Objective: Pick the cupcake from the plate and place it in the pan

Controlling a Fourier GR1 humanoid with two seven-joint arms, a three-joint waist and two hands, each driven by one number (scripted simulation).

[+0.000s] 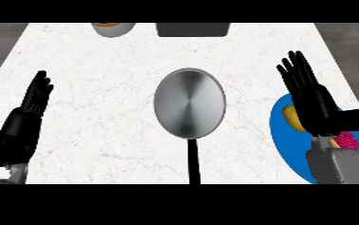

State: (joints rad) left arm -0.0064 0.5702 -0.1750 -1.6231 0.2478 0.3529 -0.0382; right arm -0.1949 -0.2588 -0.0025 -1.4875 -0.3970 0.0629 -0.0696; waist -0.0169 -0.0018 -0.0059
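Bare counter [91, 124] lies open between the pan [189, 103] at the middle and the left edge, and a narrower strip separates pan from plate [282, 138] at the right edge, while a bowl [112, 28] and a dark box [193, 28] line the far edge.

black right hand [312, 100] is covering much of the tan-and-pink cupcake [291, 117] | round blue plate [280, 138] is running off the picture's right edge | grey bowl [112, 28] and dark box [193, 28] are being cropped at the far edge
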